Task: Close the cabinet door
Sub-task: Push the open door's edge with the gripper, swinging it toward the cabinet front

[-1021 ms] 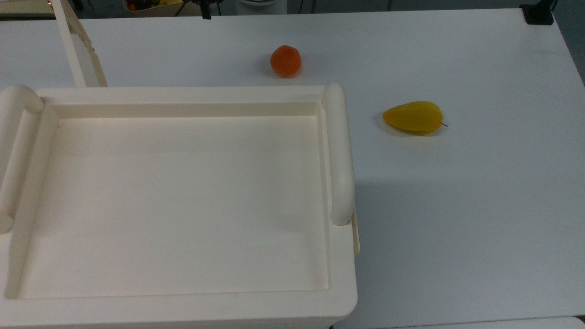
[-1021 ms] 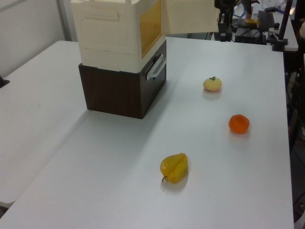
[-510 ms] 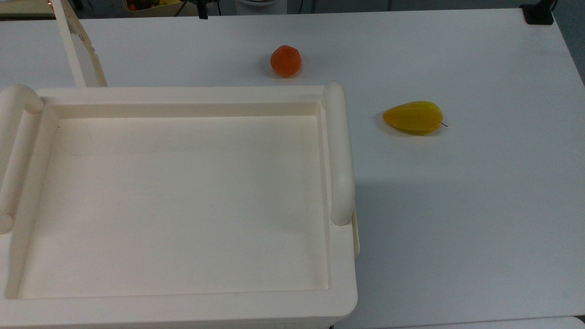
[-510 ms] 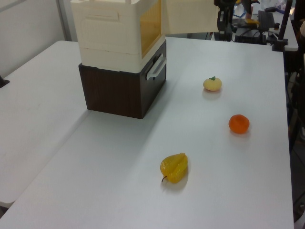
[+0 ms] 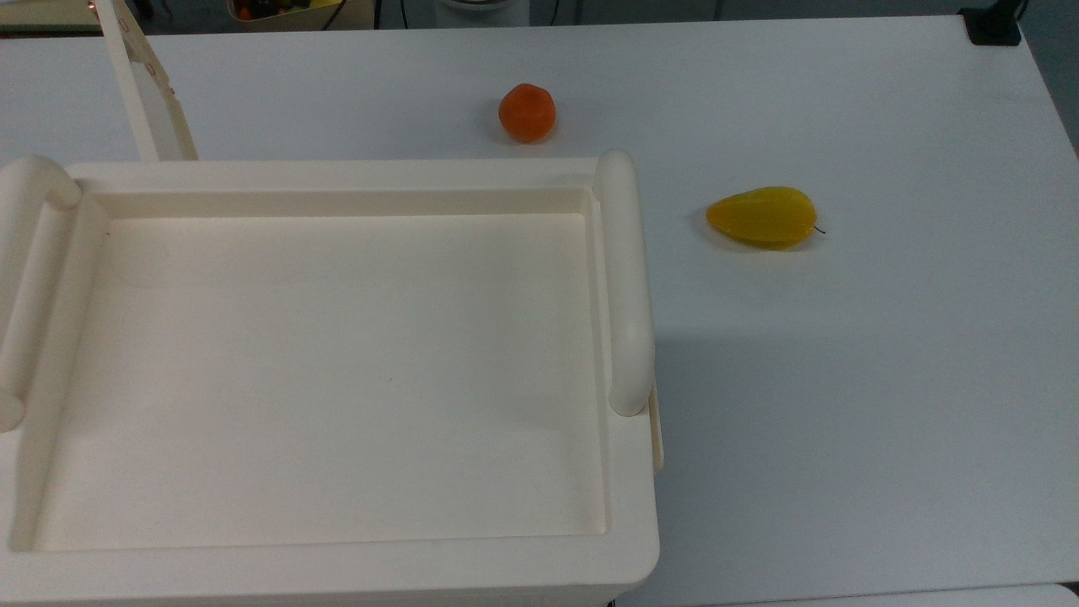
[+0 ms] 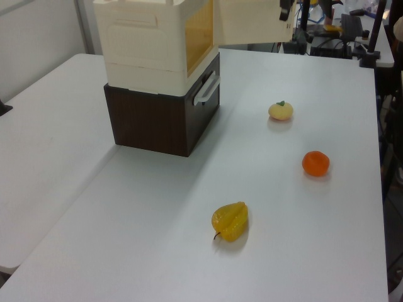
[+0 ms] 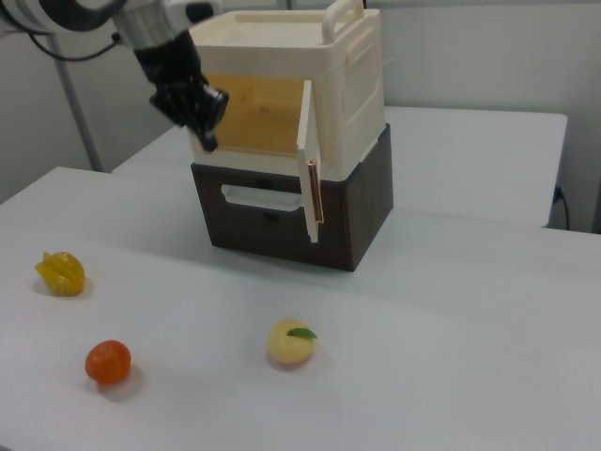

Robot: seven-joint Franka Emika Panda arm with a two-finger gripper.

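The cabinet (image 7: 347, 85) sits on a dark brown drawer base (image 6: 157, 123), back from the table (image 5: 843, 421) edges, its recessed top taking up the top view's lower left. The cabinet door (image 7: 308, 160) stands wide open, roughly square to the front, and the tan interior is on show. In the top view it juts out toward the table's far edge, near the far left corner.

The gripper (image 7: 202, 117) hangs high in front of the open cavity, at the right view's left, apart from the door and touching nothing. It is pinched shut. In the left view a dark piece of it shows against the panel, just inside its free edge. It looks staged for an approach, off the swing path and higher than the door, too high for a push. From that side it likely has to get round to the outer face.

The orange (image 5: 527, 112), the yellow starfruit (image 5: 763, 217) and the pale peach (image 7: 291, 341) lie scattered on the open table, low enough that the door should pass over them.
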